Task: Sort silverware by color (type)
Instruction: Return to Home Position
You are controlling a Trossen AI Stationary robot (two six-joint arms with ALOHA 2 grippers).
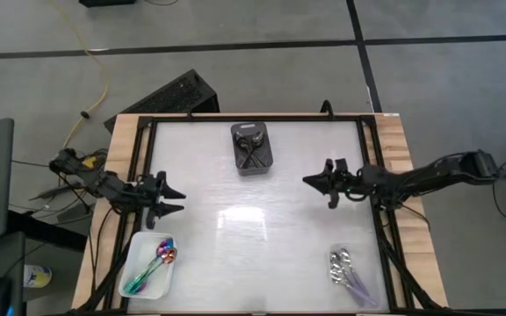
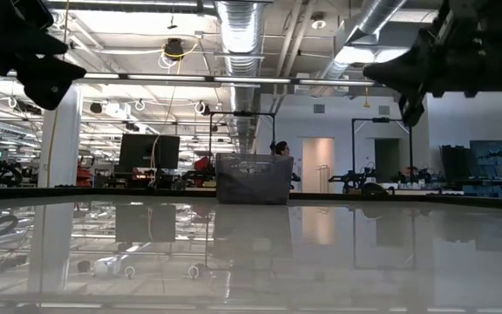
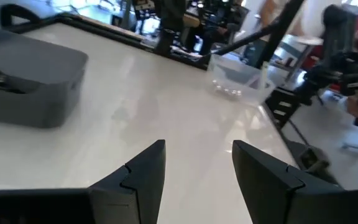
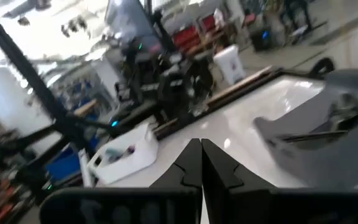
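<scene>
Left side: the left gripper [image 1: 177, 201] hangs above the surface [image 1: 253, 237], just beyond the white tray [image 1: 137, 279], fingers spread apart with nothing between them.
Right side: the right gripper [image 1: 307, 180] hangs above the opposite half, pointing inward, its fingers clenched together on nothing.
Tray contents: the rainbow spoons [image 1: 156, 262] lie bunched in the white tray, at the bottom-left corner in the high view.
Bin contents: the dark spoons [image 1: 251, 151] sit in the black bin [image 1: 253, 165], at the middle of the top edge.
Third group: the silvery spoons [image 1: 341, 265], faintly purplish, rest in the clear bin [image 1: 369, 283] at the bottom-right corner.
Why so placed: each finish has its own container, and the three stand well apart, which likely keeps the groups from mixing and puts one corner container near each arm.
Stage: every spoon in view lies inside a container and both grippers are empty and lifted off the surface, so the sorting looks finished and the arms seem bound for rest.
</scene>
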